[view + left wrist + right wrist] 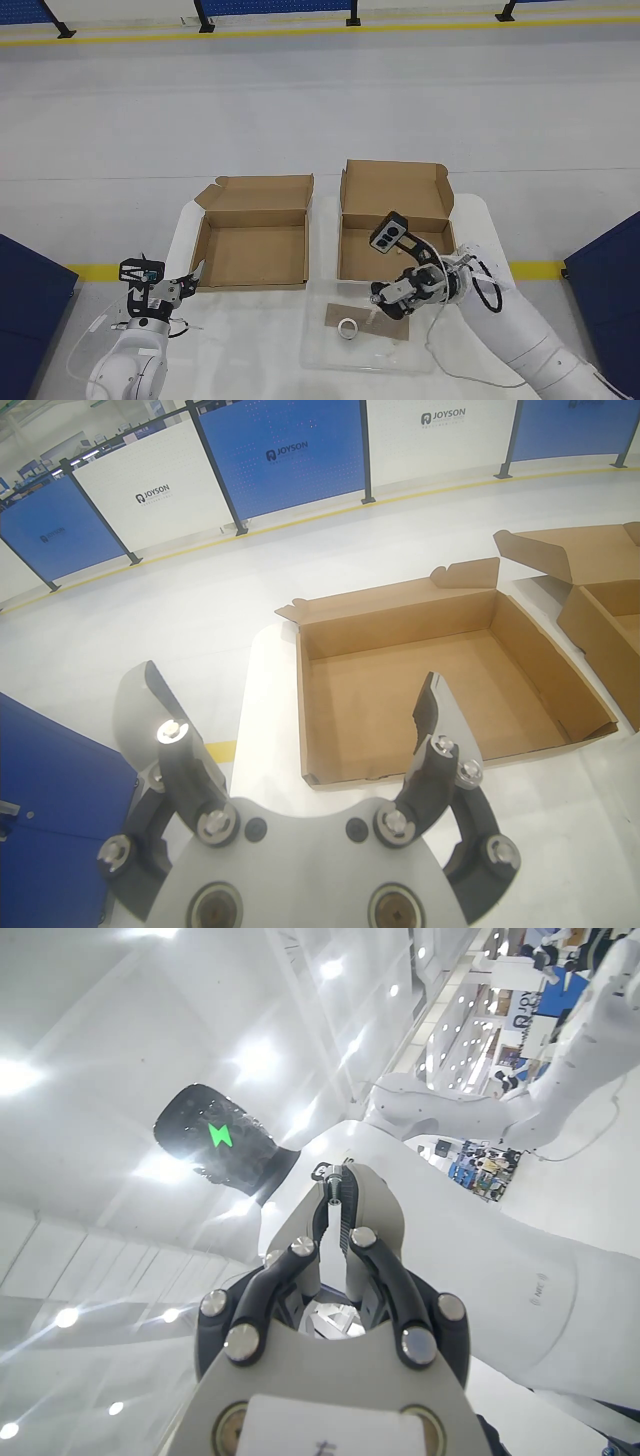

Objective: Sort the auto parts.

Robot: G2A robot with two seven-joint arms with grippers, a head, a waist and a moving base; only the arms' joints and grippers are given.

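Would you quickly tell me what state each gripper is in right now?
Left gripper: open, empty.
Right gripper: shut on a small screw.

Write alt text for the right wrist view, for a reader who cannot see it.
The right gripper is shut on a small threaded bolt, held at the very tips of its jaws. It points upward, toward a bright ceiling with lamps.
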